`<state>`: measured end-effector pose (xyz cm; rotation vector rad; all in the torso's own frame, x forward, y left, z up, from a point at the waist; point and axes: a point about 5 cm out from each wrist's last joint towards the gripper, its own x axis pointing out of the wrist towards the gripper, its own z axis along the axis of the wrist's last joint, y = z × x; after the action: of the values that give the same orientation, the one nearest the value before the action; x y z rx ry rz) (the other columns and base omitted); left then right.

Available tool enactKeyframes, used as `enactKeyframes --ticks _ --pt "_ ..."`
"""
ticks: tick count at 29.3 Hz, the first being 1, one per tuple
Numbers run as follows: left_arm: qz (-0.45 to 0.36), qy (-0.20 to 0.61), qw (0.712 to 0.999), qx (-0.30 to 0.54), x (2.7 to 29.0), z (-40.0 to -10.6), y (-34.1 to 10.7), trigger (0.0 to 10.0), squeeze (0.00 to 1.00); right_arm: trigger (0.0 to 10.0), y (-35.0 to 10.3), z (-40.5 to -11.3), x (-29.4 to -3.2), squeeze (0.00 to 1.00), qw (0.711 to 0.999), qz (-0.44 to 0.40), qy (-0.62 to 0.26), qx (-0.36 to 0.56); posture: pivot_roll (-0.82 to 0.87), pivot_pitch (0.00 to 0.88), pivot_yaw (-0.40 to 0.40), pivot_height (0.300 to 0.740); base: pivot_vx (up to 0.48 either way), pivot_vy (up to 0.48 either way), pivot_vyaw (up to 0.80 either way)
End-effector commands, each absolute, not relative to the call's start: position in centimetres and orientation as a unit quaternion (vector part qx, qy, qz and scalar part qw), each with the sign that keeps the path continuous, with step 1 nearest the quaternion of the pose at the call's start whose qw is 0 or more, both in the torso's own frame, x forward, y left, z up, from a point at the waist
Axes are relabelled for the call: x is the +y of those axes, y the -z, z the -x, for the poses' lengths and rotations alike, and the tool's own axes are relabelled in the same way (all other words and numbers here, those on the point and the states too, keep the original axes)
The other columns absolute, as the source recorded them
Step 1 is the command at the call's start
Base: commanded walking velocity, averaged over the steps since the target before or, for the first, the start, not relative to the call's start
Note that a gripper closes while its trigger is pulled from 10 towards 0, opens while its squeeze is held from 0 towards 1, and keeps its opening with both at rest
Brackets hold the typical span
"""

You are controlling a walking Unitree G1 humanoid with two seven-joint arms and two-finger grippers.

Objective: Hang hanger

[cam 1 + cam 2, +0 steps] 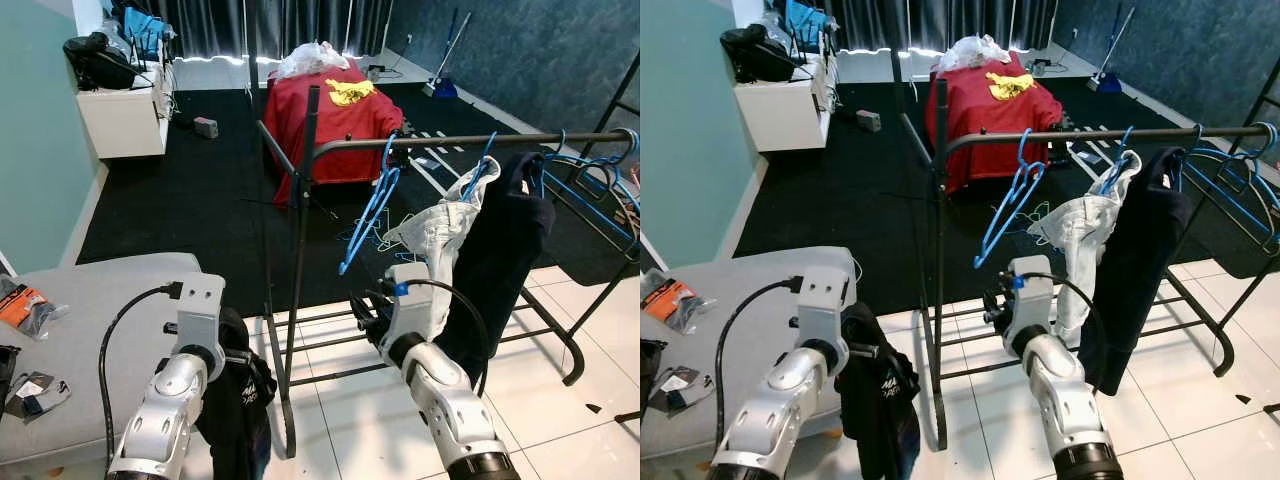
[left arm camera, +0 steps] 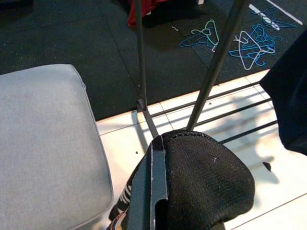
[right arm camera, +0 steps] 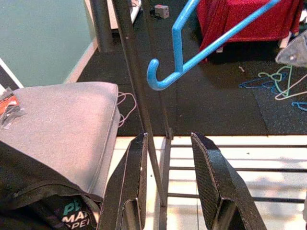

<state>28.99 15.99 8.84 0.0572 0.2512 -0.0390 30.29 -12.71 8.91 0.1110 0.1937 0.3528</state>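
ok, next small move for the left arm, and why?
Probably lift the left gripper toward the rail. Its fingers are shut on the black garment, which hangs low beside the rack's post, well below the rail. The right gripper is open and holds nothing.

Little lettering can be read. The black garment (image 3: 53, 203) carries teal print starting "PL" with white letters below, too cut off to read. In the head views its white print (image 1: 883, 385) is blurred. The yellow cloth (image 1: 350, 92) on the red cloth (image 1: 325, 125) shows no legible lettering.
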Motion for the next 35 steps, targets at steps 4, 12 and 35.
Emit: enactKeyframes --ticks 4,12,35 --pt "-0.029 0.015 0.994 0.107 15.8 -29.2 -9.3 10.0 0.00 10.0 -7.3 -29.7 -12.6 0.00 0.971 -0.075 -0.189 0.122 0.00 0.000 -0.052 0.740 0.000 0.000 -0.71" --pt "-0.042 0.005 0.994 0.105 15.9 -28.8 -9.1 10.0 0.00 10.0 -6.1 -30.2 -12.4 0.00 0.972 -0.066 -0.180 0.136 0.03 0.000 -0.092 0.740 0.000 0.000 -0.80" --pt "-0.039 -0.018 0.993 0.106 17.0 -28.8 -8.7 10.0 0.00 10.0 -4.9 -29.5 -12.9 0.00 0.976 -0.056 -0.162 0.134 0.00 0.000 -0.058 0.740 0.000 0.000 -0.80"
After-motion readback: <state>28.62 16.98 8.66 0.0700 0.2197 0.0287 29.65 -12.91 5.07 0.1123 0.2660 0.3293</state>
